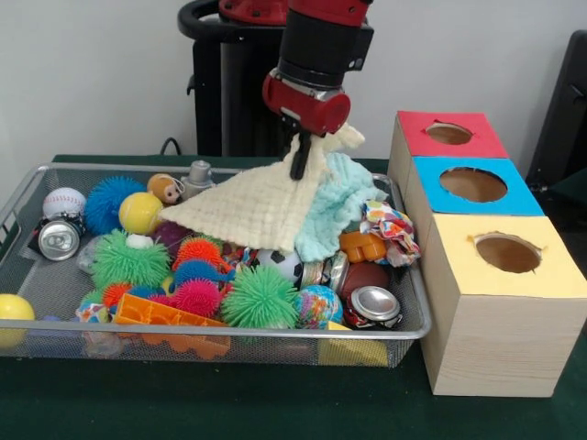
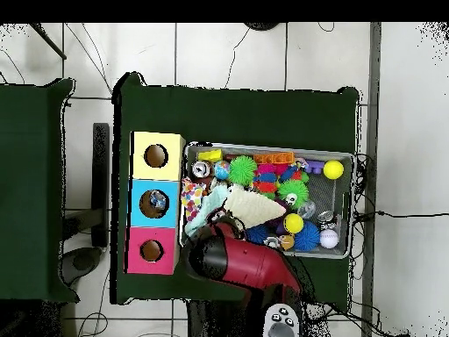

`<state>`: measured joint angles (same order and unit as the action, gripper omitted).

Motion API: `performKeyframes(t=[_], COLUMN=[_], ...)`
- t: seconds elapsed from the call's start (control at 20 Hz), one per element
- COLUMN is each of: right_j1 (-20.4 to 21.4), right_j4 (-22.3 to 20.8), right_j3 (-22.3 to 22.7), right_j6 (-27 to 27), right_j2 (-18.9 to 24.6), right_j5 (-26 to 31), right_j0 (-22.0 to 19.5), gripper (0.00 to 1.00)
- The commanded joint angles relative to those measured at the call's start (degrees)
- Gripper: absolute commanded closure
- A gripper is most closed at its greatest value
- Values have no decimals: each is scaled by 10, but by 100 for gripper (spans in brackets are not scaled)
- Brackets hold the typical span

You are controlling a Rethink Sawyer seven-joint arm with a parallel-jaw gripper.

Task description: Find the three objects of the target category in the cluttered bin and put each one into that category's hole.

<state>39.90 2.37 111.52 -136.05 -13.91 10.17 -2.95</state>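
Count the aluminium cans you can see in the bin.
2. One can lies at the bin's left end in the front view, below the baseball. The other can sits at the right front corner. More may be hidden under the lifted cloths.

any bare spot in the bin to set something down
Bare mesh shows only at the bin's end away from the boxes, between the baseball, the can and the yellow ball. Everywhere else toys are packed tight.
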Motion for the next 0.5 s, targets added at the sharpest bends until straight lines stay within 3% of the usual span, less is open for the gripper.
performKeyframes(t=[0.05, 0.4, 0.45, 0.5], right_j1=[14, -4, -5, -5], right_j4=[46, 40, 38, 36], right_j3=[33, 9, 6, 6], right_j6=[-103, -73, -69, -67], right_j2=[13, 16, 16, 18], right_j5=[58, 33, 28, 25], right_j0=[-2, -9, -11, -14], gripper=[100, 100, 0, 0])
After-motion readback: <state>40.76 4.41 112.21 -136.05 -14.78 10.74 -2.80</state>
